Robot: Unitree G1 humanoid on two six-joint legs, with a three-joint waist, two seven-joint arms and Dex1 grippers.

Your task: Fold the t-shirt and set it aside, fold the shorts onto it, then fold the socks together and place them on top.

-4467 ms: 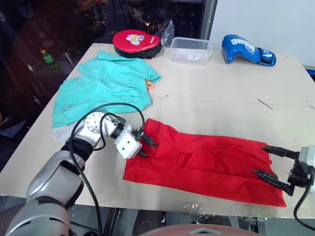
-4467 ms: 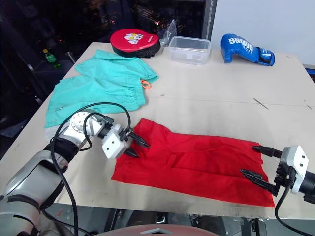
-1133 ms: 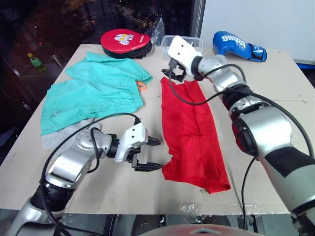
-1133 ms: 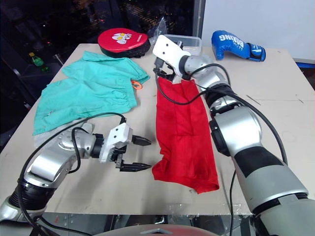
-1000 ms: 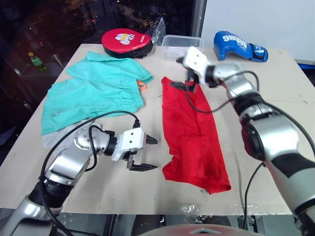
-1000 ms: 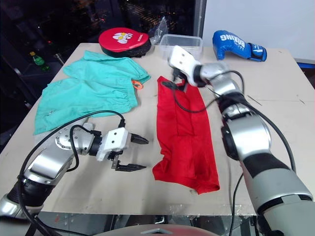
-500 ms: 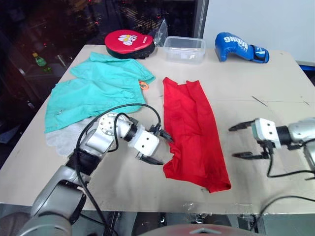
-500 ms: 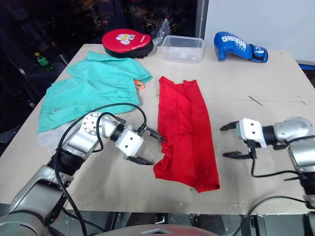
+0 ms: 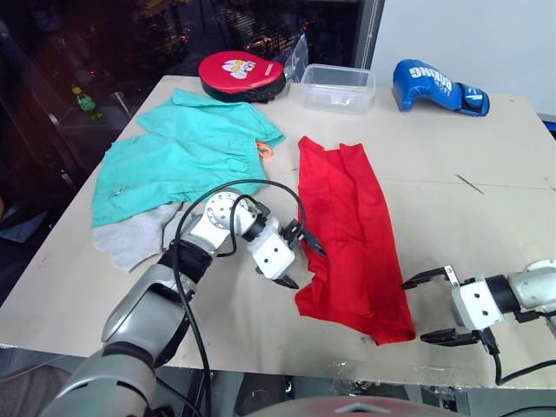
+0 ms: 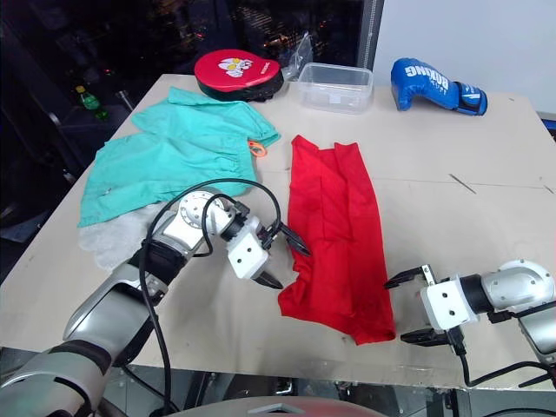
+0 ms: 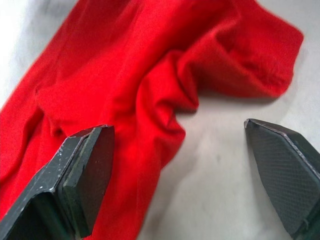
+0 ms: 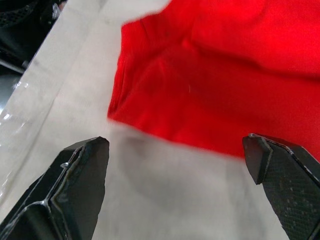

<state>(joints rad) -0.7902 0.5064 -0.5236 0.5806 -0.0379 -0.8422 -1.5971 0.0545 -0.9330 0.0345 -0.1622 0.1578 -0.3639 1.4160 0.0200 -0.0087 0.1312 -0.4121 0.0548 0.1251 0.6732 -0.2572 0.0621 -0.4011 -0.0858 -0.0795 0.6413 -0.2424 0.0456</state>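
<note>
On the table (image 9: 486, 165), the t-shirt (image 9: 352, 228) lies in a long strip running from the near edge toward the far side. The shorts (image 9: 187, 152) lie to its left, with the socks (image 9: 130, 239) in front of them. Along the far edge sit a padded mitt (image 9: 241, 66), a container (image 9: 338, 88) and a boxing glove (image 9: 437, 87). The left gripper (image 9: 295, 261) flanks the t-shirt's near left edge, the right gripper (image 9: 433, 307) its near right corner.
</note>
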